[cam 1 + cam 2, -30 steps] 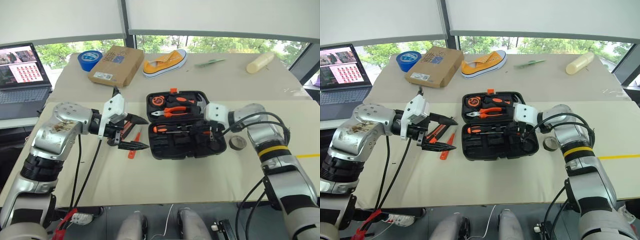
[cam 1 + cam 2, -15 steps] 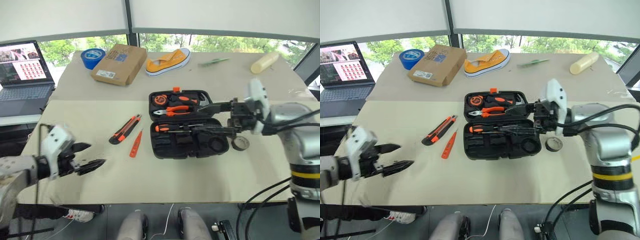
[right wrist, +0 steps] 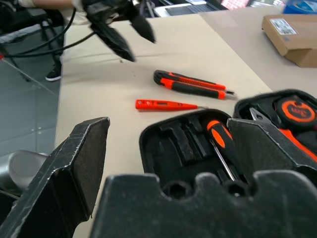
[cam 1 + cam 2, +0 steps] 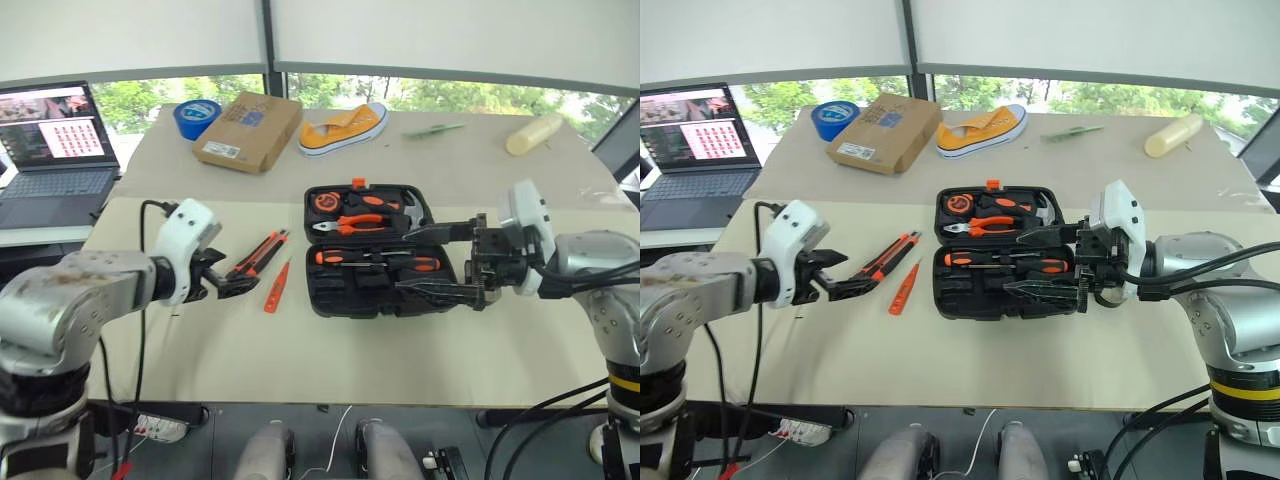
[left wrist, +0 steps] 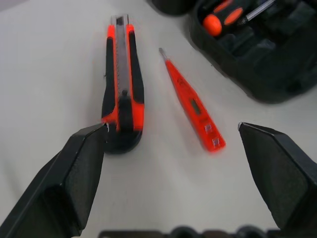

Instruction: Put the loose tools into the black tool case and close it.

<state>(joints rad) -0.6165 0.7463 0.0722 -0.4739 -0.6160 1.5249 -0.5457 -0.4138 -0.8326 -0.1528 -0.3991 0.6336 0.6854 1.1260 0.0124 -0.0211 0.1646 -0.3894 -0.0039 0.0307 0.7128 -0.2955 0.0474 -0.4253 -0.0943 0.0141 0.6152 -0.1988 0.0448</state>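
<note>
utility knife (image 5: 122,89): looked light, rigid, rubber-gripped; best pinched mid-body across its width.
left gripper (image 5: 176,163): spread wide, empty, just short of it.
right gripper (image 4: 1050,262): released, empty, over black tool case (image 4: 970,298).

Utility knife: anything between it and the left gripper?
Nothing visible. The left gripper is open with the utility knife just ahead on bare table; the tester screwdriver lies beside the knife, not in the path.

Knife (image 3: 190,84), tester (image 3: 166,104) beside case (image 3: 163,144)
</note>
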